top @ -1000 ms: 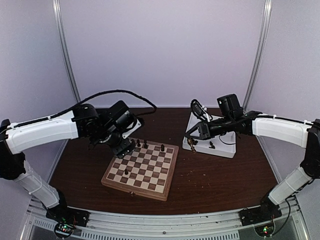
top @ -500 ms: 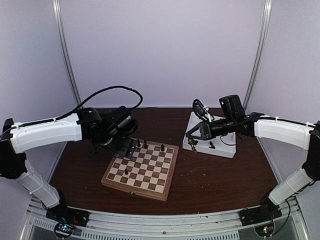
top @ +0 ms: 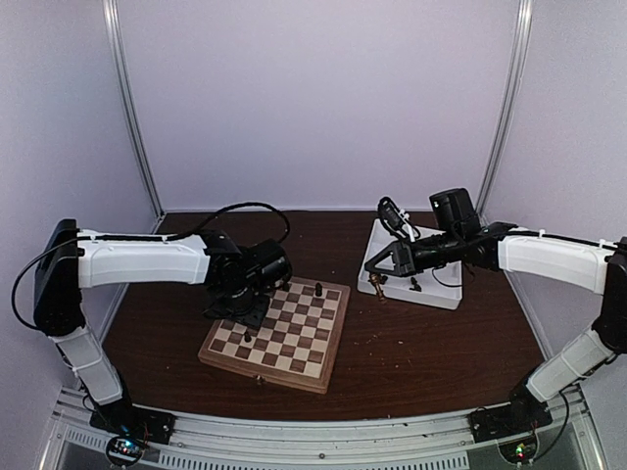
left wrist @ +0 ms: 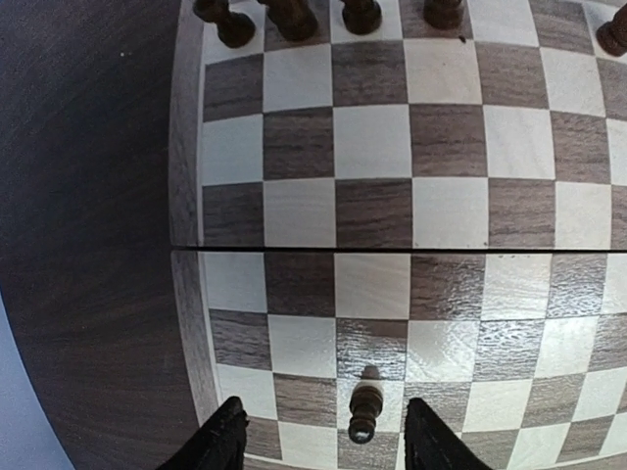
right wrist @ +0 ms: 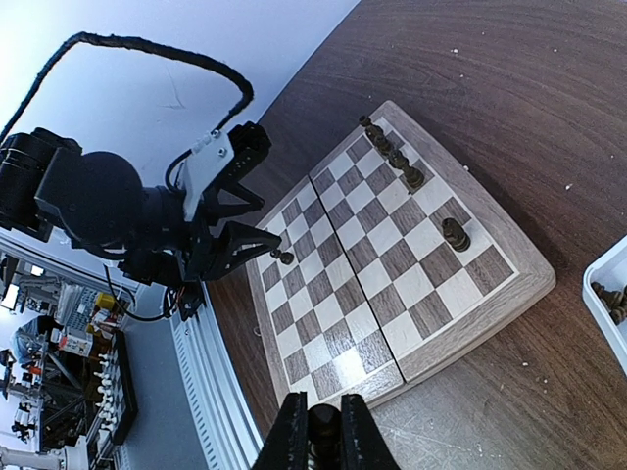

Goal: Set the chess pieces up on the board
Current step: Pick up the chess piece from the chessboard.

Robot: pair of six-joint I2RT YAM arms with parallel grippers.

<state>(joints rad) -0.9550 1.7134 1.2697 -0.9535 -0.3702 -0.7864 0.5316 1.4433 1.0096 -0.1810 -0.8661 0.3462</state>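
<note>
The board [top: 294,345] lies mid-table. Over its left edge the left gripper [left wrist: 328,443] hangs, fingers spread either side of a standing lone piece [left wrist: 364,411], not touching it. More dark pieces [left wrist: 294,15] line the far row. Beyond, at the white tray [top: 436,294], the right gripper [right wrist: 321,436] pinches a held piece [right wrist: 322,421].

Board [left wrist: 377,137]: tan and dark brown checks, plain brown border, wood grain streaking the dark squares.
Chess pieces [left wrist: 364,416]: dark brown, all the ones I see standing.
Held piece [right wrist: 323,423]: dark, near black from my right wrist.
Left fingers [left wrist: 223,443]: black.
Right fingers [right wrist: 291,431]: black too.
Table [left wrist: 88,196]: deep brown, fine grain lines.
Tray [top: 434,296]: white.
My arms [top: 137,262]: white shells, black joints.
Cable [top: 245,208]: black.
Walls [top: 323,98]: pale lilac-white, plain.
</note>
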